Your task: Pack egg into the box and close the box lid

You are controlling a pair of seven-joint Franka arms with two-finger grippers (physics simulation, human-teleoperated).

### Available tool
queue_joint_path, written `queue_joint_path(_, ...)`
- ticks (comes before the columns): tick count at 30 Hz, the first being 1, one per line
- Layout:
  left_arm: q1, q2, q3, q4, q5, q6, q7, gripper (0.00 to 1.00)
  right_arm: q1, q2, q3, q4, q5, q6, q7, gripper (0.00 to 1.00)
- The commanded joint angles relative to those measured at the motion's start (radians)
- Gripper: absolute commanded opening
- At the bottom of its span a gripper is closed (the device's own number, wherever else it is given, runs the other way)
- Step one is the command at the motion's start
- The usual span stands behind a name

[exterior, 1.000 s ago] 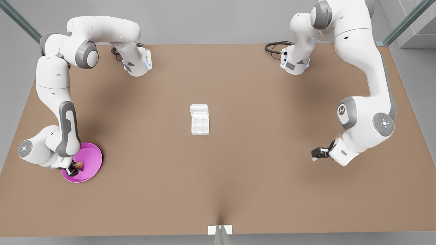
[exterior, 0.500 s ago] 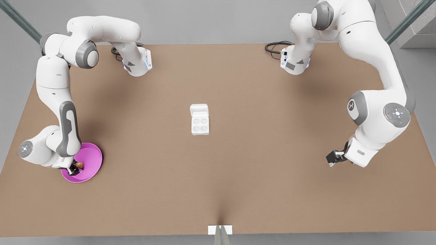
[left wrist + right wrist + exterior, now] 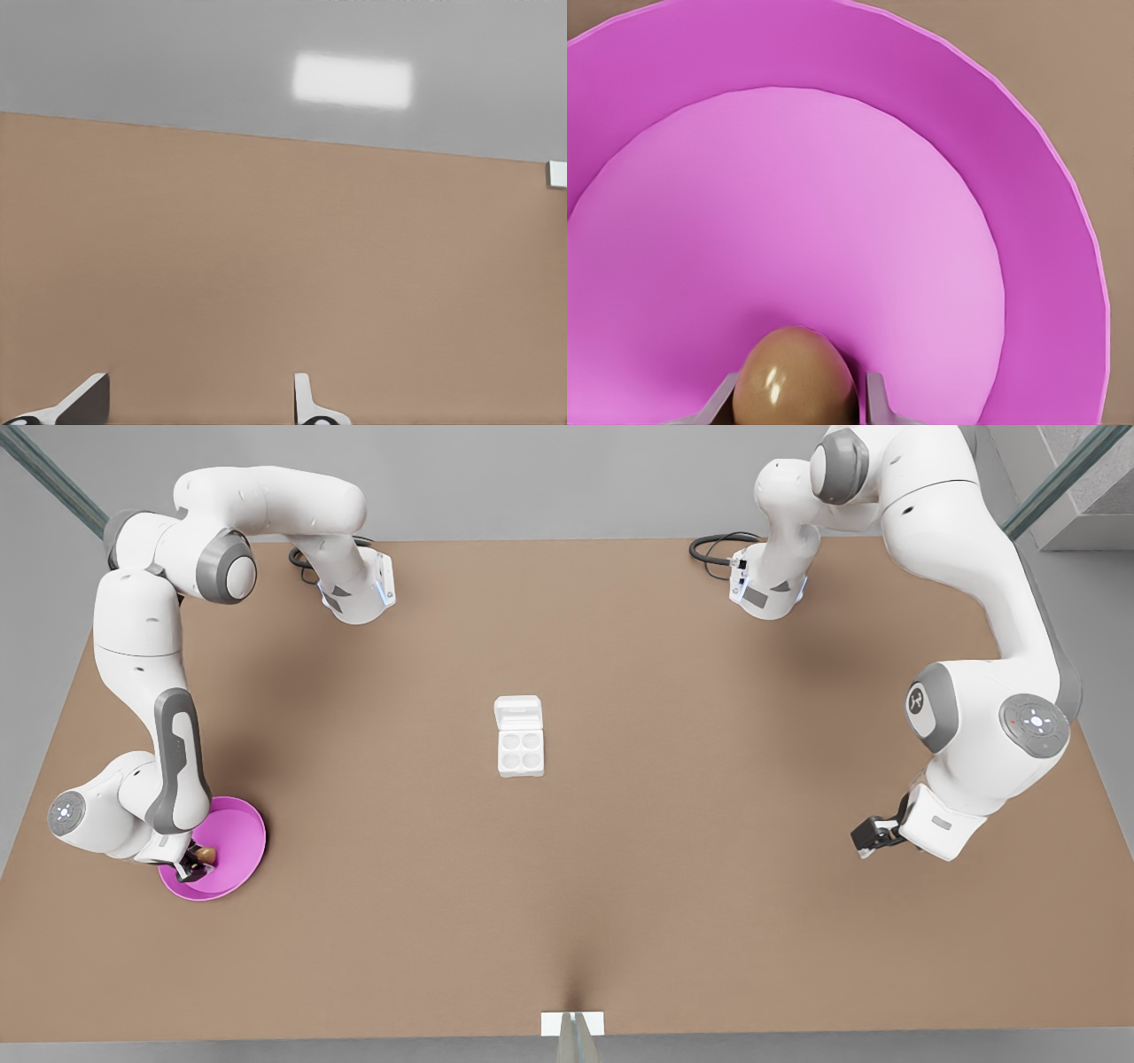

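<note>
The tan-brown egg lies in a pink plate at the front view's left. My right gripper is down in the plate, shut on the egg, with a finger pressed against each side. The white box sits at the table's middle with four empty cups. Its box lid is folded open flat behind the cups. My left gripper hovers open over bare table at the front view's right, far from the box.
Both arm bases stand at the table's back edge with black cables beside them. A small white marker sits at the front edge. Brown tabletop stretches between the box and each gripper.
My left arm swung toward the front view's right and a little nearer the front edge, then nearly stopped. My right gripper stayed in the plate around the egg.
</note>
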Motion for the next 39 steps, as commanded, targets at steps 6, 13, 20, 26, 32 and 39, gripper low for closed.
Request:
queue_joint_path(6, -0.005, 0.000, 0.000, -0.005, 0.002, 0.000, 0.000, 1.00, 0.000, 0.000, 0.000, 0.000, 0.000, 0.002, 0.001, 0.55)
queue_joint_path(13, -0.008, 0.000, -0.001, -0.005, 0.002, 0.000, 0.000, 1.00, 0.000, -0.002, 0.000, 0.000, 0.000, 0.000, 0.000, 0.55)
queue_joint_path(20, -0.003, -0.006, 0.002, -0.003, 0.002, -0.023, -0.019, 1.00, -0.003, -0.003, 0.000, 0.005, 0.000, -0.023, -0.002, 0.58)
queue_joint_path(26, -0.002, -0.014, 0.038, -0.003, -0.064, -0.044, -0.019, 1.00, -0.002, -0.006, 0.000, 0.006, 0.000, -0.040, 0.000, 0.61)
queue_joint_path(32, -0.011, -0.020, 0.038, -0.003, -0.061, -0.110, -0.017, 1.00, 0.000, -0.008, 0.000, 0.008, -0.002, -0.046, 0.000, 0.65)
queue_joint_path(39, -0.012, -0.017, 0.035, -0.003, -0.058, -0.118, -0.017, 1.00, 0.003, -0.009, 0.000, 0.012, -0.002, -0.058, 0.003, 0.65)
